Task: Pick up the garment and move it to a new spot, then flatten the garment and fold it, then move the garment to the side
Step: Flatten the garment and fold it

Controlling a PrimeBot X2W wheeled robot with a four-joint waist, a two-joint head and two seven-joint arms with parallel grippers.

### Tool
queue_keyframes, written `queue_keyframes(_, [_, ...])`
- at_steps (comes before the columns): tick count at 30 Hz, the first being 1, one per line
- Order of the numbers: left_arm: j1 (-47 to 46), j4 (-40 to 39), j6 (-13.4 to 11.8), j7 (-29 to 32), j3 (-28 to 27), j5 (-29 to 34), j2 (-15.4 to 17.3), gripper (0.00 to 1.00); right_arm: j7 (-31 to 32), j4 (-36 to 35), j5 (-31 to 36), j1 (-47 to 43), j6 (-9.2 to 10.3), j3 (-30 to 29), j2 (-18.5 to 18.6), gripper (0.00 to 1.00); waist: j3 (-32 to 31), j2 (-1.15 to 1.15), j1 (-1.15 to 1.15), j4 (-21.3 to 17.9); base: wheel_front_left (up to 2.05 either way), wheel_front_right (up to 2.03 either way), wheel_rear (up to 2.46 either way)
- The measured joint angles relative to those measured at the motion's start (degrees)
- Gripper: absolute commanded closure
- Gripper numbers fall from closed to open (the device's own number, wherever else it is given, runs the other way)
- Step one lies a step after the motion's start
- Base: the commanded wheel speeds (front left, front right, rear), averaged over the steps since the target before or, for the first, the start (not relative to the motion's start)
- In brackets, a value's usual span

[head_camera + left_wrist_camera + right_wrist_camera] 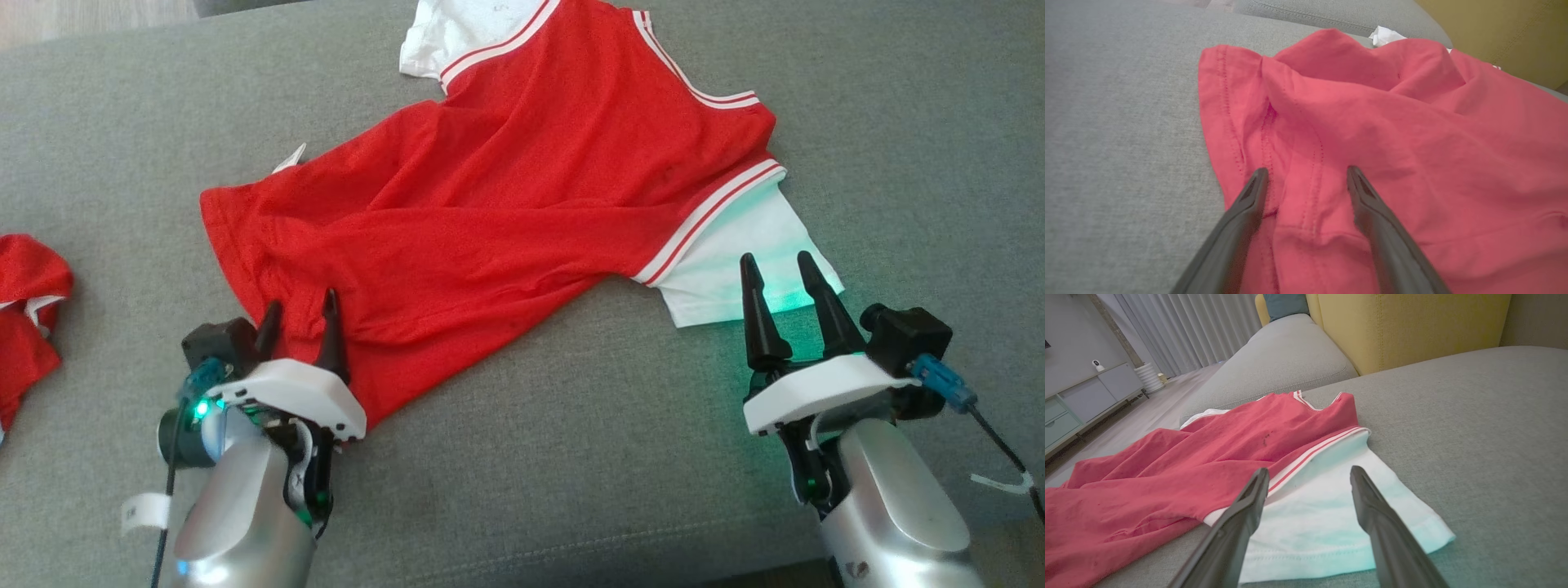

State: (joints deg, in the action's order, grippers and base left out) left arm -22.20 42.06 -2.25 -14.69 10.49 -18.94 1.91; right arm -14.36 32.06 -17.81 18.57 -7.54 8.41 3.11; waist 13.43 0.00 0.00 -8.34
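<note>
— Lying where, the shirt (pixel 506 196)?
— Spread on the grey sofa (pixel 571 474) seat. Its red body is rumpled with folds, and its white sleeves are trimmed in red and white stripes. One sleeve (pixel 735 278) points toward the right hand.
— And the hands?
— The left hand (pixel 302 300) has its two dark fingers spread, one on each side of a fold at the shirt's near red hem. Whether the tips touch the cloth I cannot tell. The right hand (pixel 776 258) is spread too, fingers just over the white sleeve's edge, pinching nothing.
— Anything else around?
— Another red garment (pixel 24 310) is bunched on the sofa to the robot's left, well apart from the shirt. Beyond stand a yellow cushion (pixel 1412 326), pale curtains (pixel 1188 326) and a low cabinet (pixel 1086 396).
</note>
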Motion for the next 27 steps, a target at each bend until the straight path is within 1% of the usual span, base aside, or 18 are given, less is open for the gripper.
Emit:
queue_keyframes(10, [2.9,-2.7,-0.9,0.0,3.4,-2.6,0.0,0.00,0.0,0.0,-0.9,0.0,0.00,0.2,0.0,0.00,-0.8,0.00,0.00,-0.1,0.00,0.00,0.00])
queue_keyframes(17, [3.2,-3.2,-1.4,0.0,3.3,-3.2,0.0,0.00,0.0,0.1,-0.9,0.0,0.00,0.2,0.0,0.00,-0.5,0.00,0.00,-0.1,0.00,0.00,0.00])
queue_keyframes(18, [3.2,-3.2,-1.4,0.0,3.3,-3.3,0.0,0.30,0.0,0.1,-0.9,0.0,0.00,0.1,0.0,0.00,-0.5,0.00,0.00,-0.1,0.00,0.00,0.00])
queue_keyframes(19, [3.2,-3.2,-1.5,0.0,3.2,-3.4,0.0,0.56,0.0,0.1,-0.9,0.0,0.00,0.1,0.0,0.00,-0.5,0.00,0.00,-0.1,0.00,0.00,0.00])
queue_keyframes(20, [3.2,-3.2,-1.8,0.0,3.2,-3.4,0.0,0.80,0.0,0.2,-0.9,0.0,0.00,0.0,0.0,0.00,-0.5,0.00,0.00,0.0,0.00,0.00,0.00])
queue_keyframes(21, [3.2,-3.1,-1.8,0.0,3.2,-3.4,0.0,1.00,0.0,0.2,-0.9,0.0,0.00,0.0,0.0,0.00,-0.5,0.00,0.00,0.0,0.00,0.00,0.00])
queue_keyframes(27, [3.4,-4.0,-1.9,0.0,3.3,-3.4,0.0,1.00,0.0,1.7,0.6,0.0,0.00,-2.4,0.0,0.00,-0.8,0.00,0.00,0.7,0.00,0.00,0.00])
